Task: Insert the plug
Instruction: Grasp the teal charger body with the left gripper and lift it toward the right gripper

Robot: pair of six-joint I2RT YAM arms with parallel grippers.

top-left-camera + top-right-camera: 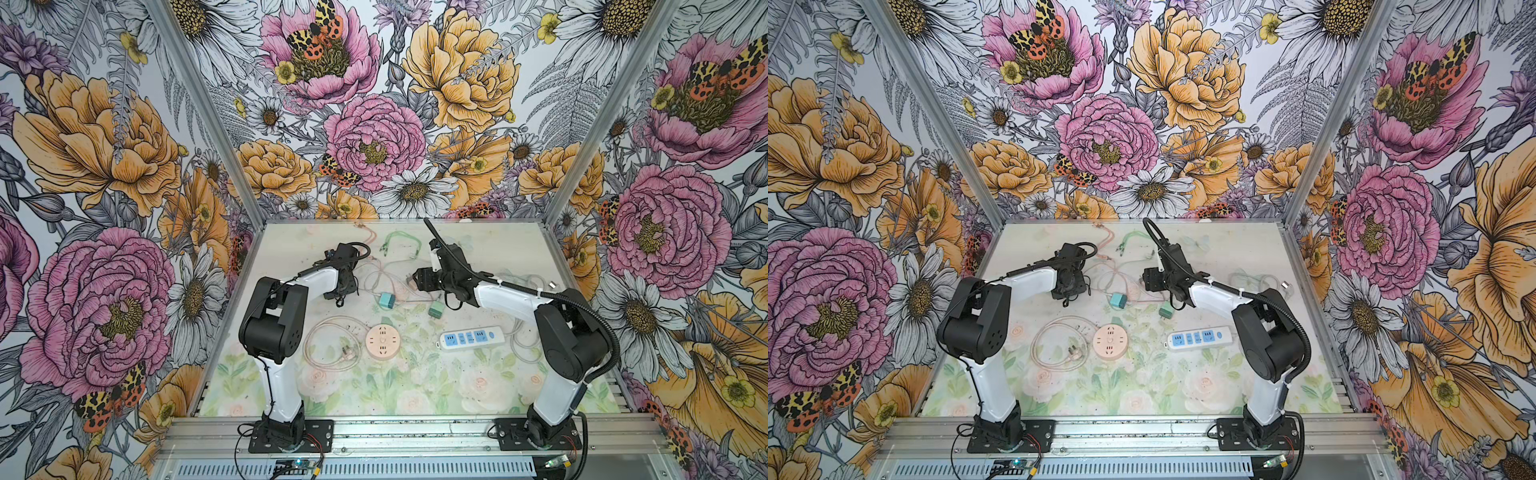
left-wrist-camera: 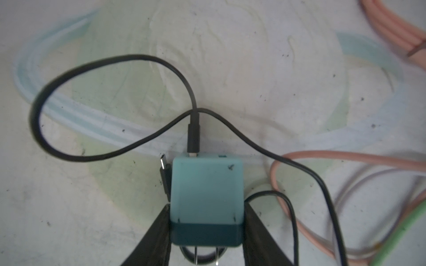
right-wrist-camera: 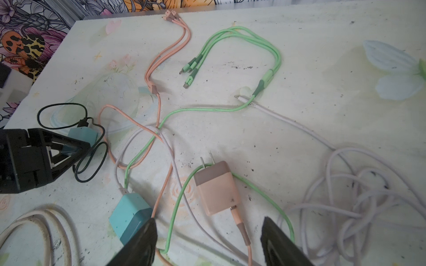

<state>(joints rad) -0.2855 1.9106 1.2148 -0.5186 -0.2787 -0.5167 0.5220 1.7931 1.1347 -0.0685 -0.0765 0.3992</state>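
Left pincer (image 2: 207,207) clamps the teal charger (image 2: 206,184) — right pincer (image 3: 208,221) wide, empty, near the pink charger (image 3: 216,191)

4 wall adapters (image 1: 387,300); 1 round power strip (image 1: 383,340); 1 long power strip (image 1: 471,338); 2 arms (image 1: 511,299).

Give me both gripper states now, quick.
Left gripper: shut on the teal charger with the black cable.
Right gripper: open, empty, near the pink charger.

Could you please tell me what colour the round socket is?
The round socket is pale pink, clearest in a top view.
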